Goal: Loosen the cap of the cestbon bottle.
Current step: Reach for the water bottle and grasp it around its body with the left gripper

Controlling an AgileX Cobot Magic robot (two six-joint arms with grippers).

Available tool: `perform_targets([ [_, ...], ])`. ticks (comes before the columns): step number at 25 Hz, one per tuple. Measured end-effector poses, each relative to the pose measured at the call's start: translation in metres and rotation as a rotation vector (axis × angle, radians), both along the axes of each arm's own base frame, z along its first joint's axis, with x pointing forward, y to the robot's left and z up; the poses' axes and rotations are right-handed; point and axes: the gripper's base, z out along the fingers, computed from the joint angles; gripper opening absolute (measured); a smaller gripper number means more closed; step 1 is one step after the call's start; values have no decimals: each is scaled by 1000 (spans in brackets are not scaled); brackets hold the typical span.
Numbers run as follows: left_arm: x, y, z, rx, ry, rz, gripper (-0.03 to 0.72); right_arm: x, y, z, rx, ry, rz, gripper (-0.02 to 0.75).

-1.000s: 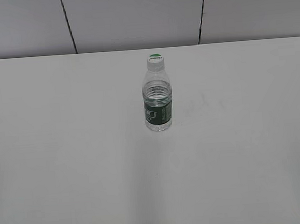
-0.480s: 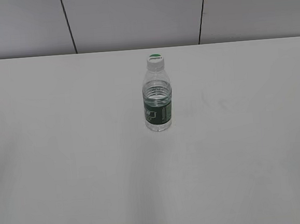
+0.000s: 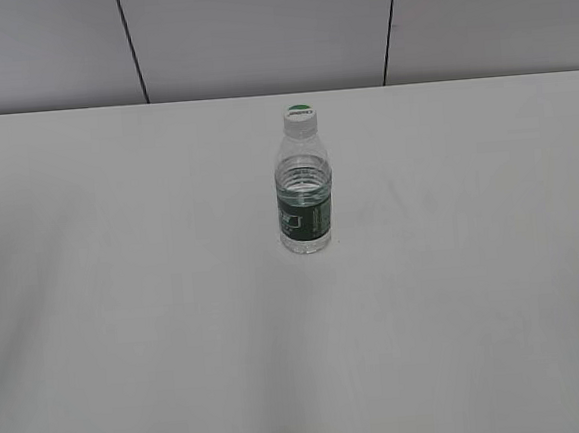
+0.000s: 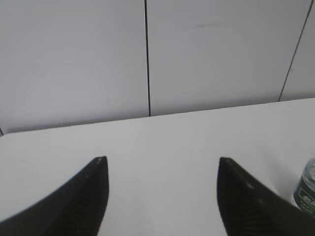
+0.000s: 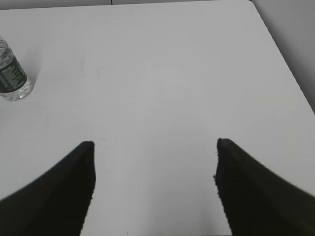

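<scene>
A: Listing item one: bottle [image 3: 305, 200]. Clear plastic, ribbed shoulders, round body, dark green label band with white print. Stands upright on the table [image 3: 125, 290], near its middle.

B: Item two: cap [image 3: 301, 119]. Small, round, white plastic, green patch on top. Seated on the bottle's neck.

A: Table: flat, matte, off-white, smooth. Grey panelled wall [image 3: 255, 34] behind it, with dark vertical seams.

B: Left gripper [image 4: 162, 164]: two dark, tapered fingers [image 4: 83, 196], dull finish. Spread wide, bare table between them, nothing held or touched.

A: Bottle relative to it: at the far right edge of the left wrist view [image 4: 307, 189], just outside the right finger, only the label and lower body showing. It does not touch that finger.

B: Right gripper [image 5: 155, 145]: same dark tapered fingers [image 5: 256, 191], likewise wide apart and holding nothing.

A: Bottle relative to it: at the upper left edge of the right wrist view [image 5: 12, 76], well apart from the fingertips, beyond the left finger. Cap cut off there.

B: Exterior view: neither gripper appears; the bottle stands alone.
</scene>
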Motion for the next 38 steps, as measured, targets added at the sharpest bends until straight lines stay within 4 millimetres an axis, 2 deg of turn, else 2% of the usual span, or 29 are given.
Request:
perform_targets([
  [3, 28, -6, -6, 16, -29, 6, 522, 0, 0, 0, 0, 0, 0, 576],
  [5, 50, -12, -19, 35, -1, -1, 520, 0, 0, 0, 0, 0, 0, 576],
  [10, 89, -33, -44, 61, -10, -15, 520, 0, 0, 0, 0, 0, 0, 576],
  [14, 113, -51, -73, 99, 13, -39, 520, 0, 0, 0, 0, 0, 0, 576],
  [19, 130, -77, -100, 175, -30, -155, 520, 0, 0, 0, -1, 0, 1, 576],
  [24, 143, -97, -124, 86, -86, -285, 519, 0, 0, 0, -1, 0, 0, 576],
  [28, 149, -113, -154, 40, -83, -413, 519, 0, 0, 0, -1, 0, 0, 576],
  [34, 164, -122, -201, 25, -15, -538, 519, 0, 0, 0, 0, 0, 0, 576],
  [38, 183, -117, -216, -17, 2, -617, 519, 0, 0, 0, 0, 0, 0, 576],
])
